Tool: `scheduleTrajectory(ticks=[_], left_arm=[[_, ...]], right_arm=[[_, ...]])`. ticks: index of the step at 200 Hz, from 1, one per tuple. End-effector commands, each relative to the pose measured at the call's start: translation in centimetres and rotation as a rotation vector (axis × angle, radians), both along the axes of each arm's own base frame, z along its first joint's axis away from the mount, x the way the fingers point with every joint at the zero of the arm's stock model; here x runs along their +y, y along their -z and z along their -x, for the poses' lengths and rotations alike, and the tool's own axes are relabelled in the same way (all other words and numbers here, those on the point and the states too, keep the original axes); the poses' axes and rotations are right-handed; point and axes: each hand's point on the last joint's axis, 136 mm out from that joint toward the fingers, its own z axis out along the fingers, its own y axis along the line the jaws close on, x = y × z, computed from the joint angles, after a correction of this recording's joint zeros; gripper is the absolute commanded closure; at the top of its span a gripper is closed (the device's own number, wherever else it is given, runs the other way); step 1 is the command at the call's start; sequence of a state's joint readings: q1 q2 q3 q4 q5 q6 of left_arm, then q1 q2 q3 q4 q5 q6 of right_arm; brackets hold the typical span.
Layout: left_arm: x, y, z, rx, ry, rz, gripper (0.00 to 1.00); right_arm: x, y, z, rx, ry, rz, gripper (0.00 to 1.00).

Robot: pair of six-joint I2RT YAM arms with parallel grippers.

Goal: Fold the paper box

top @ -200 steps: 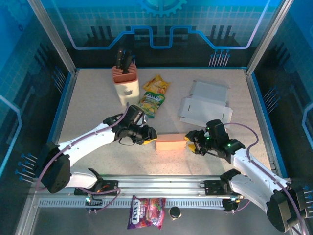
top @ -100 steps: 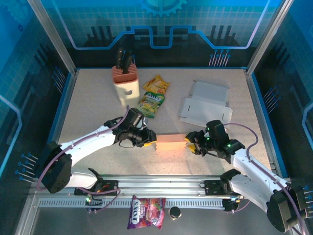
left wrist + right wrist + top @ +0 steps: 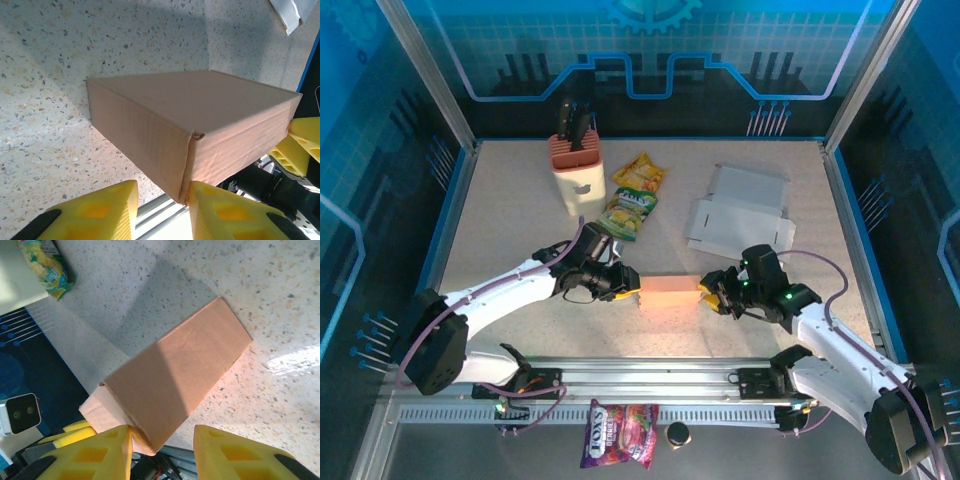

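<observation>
Cardboard box [image 3: 668,294] set near-centre on desk [image 3: 520,220], flanked by hands. Left hand [image 3: 162,200] and right hand [image 3: 162,437] part spread, end corner straddled by each, unclamped. Risk: corner crushed or box slid askew if squeezed unevenly.

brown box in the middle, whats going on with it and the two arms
Two robot arms are at the brown paper box, which already stands in box shape. The left gripper is at its left end and the right gripper at its right end, each with jaws apart around a corner. Whether either is squeezing it is unclear.
</observation>
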State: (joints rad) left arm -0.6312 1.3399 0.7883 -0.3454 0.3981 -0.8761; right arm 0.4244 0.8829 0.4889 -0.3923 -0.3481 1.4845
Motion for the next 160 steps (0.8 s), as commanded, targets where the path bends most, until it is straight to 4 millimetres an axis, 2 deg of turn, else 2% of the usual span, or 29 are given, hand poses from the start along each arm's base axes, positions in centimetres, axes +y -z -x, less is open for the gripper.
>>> scheduleTrajectory(ticks=[1,29,57,79,106,160], left_arm=[[1.5,1.6,1.3,0.048,0.014,-0.080,0.68],[1.4,1.3,1.1,0.030,0.025,-0.090,0.68],[1.3,0.8,1.0,0.011,0.043,-0.100,0.68],[1.2,0.7,1.1,-0.001,0.061,-0.113,0.69],[1.2,0.9,1.2,-0.018,0.077,-0.134,0.70],[1.1,1.2,1.1,-0.055,0.107,-0.172,0.72]], right_arm=[[-1.3,0.3,0.8,0.070,0.022,0.070,0.62],[-1.2,-1.2,0.5,0.085,0.047,0.062,0.55],[-1.6,-2.0,0.3,0.168,0.184,0.020,0.43],[-1.8,-2.1,0.2,0.257,0.321,-0.040,0.32],[-1.4,-1.6,-0.3,0.319,0.403,-0.111,0.17],[-0.3,0.7,-0.6,0.427,0.434,-0.162,0.17]])
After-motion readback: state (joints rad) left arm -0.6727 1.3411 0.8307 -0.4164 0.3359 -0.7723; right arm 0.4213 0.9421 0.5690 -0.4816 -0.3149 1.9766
